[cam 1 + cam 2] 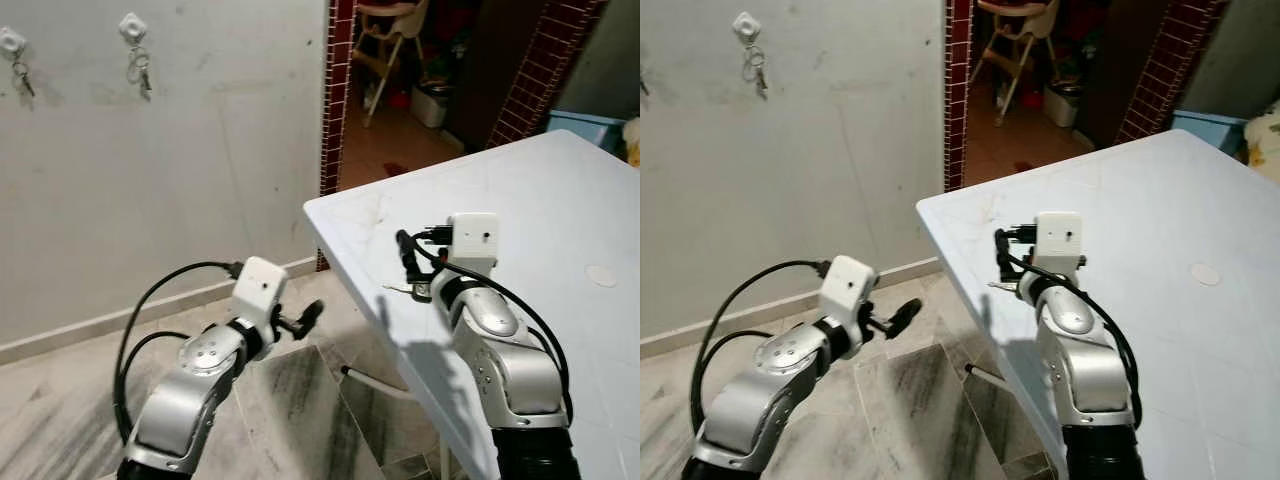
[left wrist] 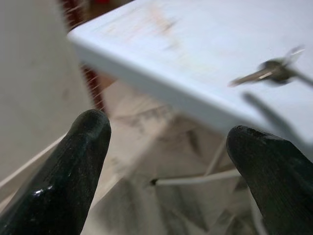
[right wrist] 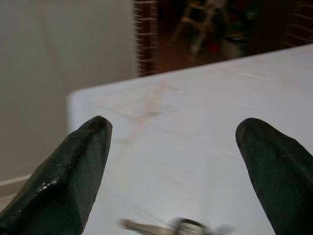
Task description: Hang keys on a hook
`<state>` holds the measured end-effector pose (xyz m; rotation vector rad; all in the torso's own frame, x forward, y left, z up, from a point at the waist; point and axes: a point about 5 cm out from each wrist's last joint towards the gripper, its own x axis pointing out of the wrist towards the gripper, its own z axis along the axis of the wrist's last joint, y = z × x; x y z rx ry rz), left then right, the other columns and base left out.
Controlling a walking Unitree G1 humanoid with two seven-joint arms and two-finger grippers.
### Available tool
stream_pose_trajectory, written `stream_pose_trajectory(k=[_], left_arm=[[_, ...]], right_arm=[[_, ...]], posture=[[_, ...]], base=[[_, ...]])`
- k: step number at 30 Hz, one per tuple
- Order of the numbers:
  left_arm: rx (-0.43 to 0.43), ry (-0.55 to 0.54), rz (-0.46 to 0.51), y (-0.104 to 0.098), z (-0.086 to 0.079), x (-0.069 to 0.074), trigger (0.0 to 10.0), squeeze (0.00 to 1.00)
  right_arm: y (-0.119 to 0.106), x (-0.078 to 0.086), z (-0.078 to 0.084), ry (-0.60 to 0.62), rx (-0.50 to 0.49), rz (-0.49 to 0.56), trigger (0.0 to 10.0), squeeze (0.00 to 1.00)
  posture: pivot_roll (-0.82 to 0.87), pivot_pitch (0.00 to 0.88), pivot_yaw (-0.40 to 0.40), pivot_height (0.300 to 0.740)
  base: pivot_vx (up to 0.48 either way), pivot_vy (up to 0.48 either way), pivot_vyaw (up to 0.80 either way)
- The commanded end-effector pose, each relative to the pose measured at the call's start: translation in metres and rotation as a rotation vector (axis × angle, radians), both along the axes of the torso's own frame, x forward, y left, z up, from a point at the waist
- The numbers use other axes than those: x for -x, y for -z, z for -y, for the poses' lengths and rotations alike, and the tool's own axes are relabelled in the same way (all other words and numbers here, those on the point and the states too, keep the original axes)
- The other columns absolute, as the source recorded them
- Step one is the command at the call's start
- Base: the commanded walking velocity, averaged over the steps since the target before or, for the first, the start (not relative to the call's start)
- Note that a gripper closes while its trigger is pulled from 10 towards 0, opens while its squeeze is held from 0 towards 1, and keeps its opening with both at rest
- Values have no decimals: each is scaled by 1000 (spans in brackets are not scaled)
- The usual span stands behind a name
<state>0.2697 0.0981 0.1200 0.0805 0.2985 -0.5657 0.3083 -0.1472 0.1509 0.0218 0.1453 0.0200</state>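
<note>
A bunch of keys point(image 1: 404, 290) lies on the white table point(image 1: 530, 190) close to its near left edge, seen blurred in the right wrist view as keys point(image 3: 168, 226). My right gripper point(image 3: 173, 125) hovers open just above and behind them, its fingers apart with nothing between. My left gripper point(image 1: 308, 316) is open too, held at about table-top height beside the table's edge, with the keys point(image 2: 266, 73) off to one side of it. On the wall are two white hooks point(image 1: 131, 27) point(image 1: 10, 42), each with keys hanging from it.
A brick-edged doorway point(image 1: 340, 90) opens behind the table corner, with a high chair point(image 1: 388, 40) beyond it. A blue box point(image 1: 585, 126) stands at the table's far side, and a white disc point(image 1: 601, 275) lies on the table top. A table strut point(image 1: 375, 384) crosses below.
</note>
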Motion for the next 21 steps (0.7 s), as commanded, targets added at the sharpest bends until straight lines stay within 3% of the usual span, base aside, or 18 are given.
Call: stream_pose_trajectory(k=[1,4,13,21], left_arm=[[-6,18,1,0,1,-1,10000,0],[13,61,-8,0,5,1,10000,0],[38,198,-53,2,14,8,10000,0],[31,275,-53,0,18,9,10000,0]], right_arm=[[5,3,6,40,6,-30,10000,0],[10,6,12,97,31,-56,10000,0],[26,36,10,99,9,-148,10000,0],[39,40,8,133,5,-203,10000,0]], posture=[[146,0,-47,740],[139,0,-43,740],[90,0,-12,740],[84,0,-1,740]], base=[[0,0,0],[0,0,0],[0,0,0],[0,0,0]])
